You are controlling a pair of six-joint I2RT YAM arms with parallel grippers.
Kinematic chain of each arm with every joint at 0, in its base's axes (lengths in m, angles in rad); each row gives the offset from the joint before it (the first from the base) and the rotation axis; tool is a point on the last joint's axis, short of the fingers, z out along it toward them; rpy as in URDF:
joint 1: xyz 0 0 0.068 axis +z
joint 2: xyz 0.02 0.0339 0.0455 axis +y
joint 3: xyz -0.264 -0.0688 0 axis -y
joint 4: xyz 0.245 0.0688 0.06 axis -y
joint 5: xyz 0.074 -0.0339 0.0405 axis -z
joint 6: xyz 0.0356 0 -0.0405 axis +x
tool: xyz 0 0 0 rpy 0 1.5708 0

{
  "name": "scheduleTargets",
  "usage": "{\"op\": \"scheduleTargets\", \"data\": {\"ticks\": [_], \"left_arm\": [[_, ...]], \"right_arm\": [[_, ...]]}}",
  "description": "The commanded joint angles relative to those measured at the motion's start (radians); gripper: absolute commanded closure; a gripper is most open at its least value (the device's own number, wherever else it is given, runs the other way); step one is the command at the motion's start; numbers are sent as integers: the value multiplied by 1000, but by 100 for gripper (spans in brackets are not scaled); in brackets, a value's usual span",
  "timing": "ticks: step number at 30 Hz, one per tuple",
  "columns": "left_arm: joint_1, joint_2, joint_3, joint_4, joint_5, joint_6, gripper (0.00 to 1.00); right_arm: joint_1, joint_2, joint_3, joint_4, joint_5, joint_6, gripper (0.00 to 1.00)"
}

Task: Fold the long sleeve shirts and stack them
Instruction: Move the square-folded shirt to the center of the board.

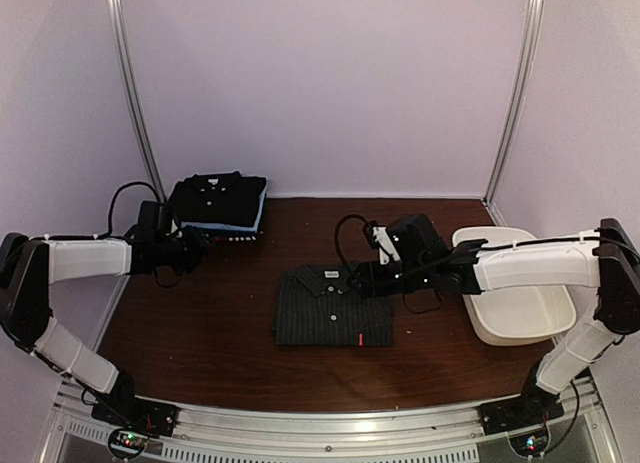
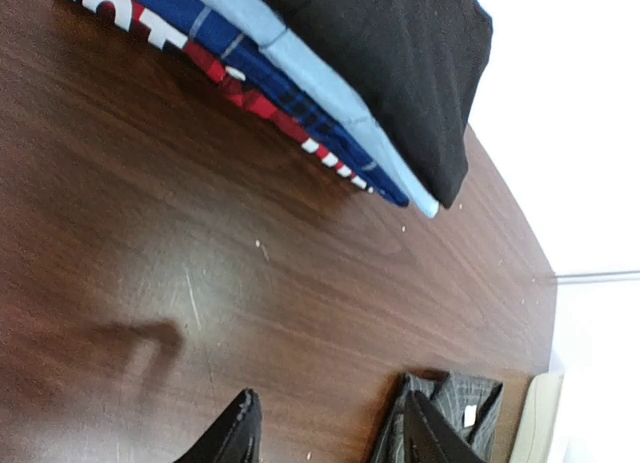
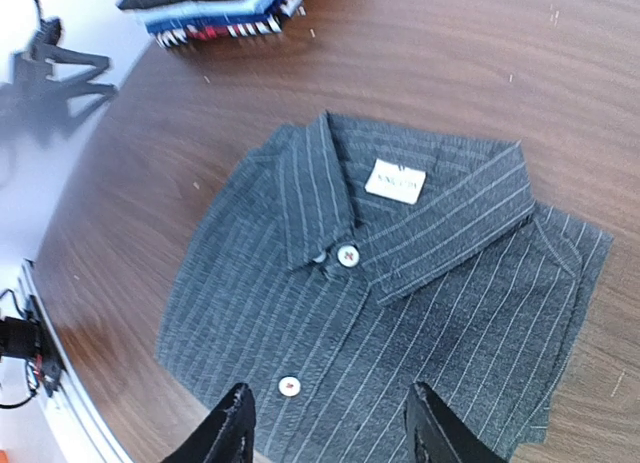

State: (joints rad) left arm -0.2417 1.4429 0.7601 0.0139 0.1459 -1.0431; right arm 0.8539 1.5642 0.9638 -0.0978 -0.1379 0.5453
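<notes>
A charcoal pinstriped shirt (image 1: 333, 306) lies folded, buttons facing up, at the middle of the table (image 1: 200, 343). The right gripper (image 3: 332, 423) hovers just above its placket, jaws parted and holding nothing. The left gripper (image 2: 335, 428), likewise parted and empty, hangs over bare wood between that shirt and the stack of folded shirts (image 1: 218, 201) at the back left.

The risk now appears to be the carry. A pinch on one edge alone could let the soft cloth sag and the fold spill open, and a careless landing could push the stack's top layers askew.

Much stays out of sight. The sleeves are tucked beneath the folded body, and the stack's lower layers show only as blue, red and white edges. The collar label (image 3: 394, 180) is too small to read. The right arm covers part of the white tub (image 1: 520, 318), and both wrist views cut the fingers off at the frame's bottom.
</notes>
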Motion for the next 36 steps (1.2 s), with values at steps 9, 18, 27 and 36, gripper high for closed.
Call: {"op": "scheduleTargets", "data": {"ticks": [9, 18, 27, 36], "left_arm": [[87, 257, 99, 272, -65, -101, 52], [137, 415, 176, 336, -51, -145, 60], [171, 530, 264, 347, -28, -174, 67], [173, 609, 323, 346, -10, -185, 72]], "right_arm": [[8, -317, -81, 69, 82, 13, 40], [7, -505, -73, 29, 130, 2, 39], [6, -628, -77, -26, 191, -4, 39], [5, -658, -85, -49, 221, -13, 39]]}}
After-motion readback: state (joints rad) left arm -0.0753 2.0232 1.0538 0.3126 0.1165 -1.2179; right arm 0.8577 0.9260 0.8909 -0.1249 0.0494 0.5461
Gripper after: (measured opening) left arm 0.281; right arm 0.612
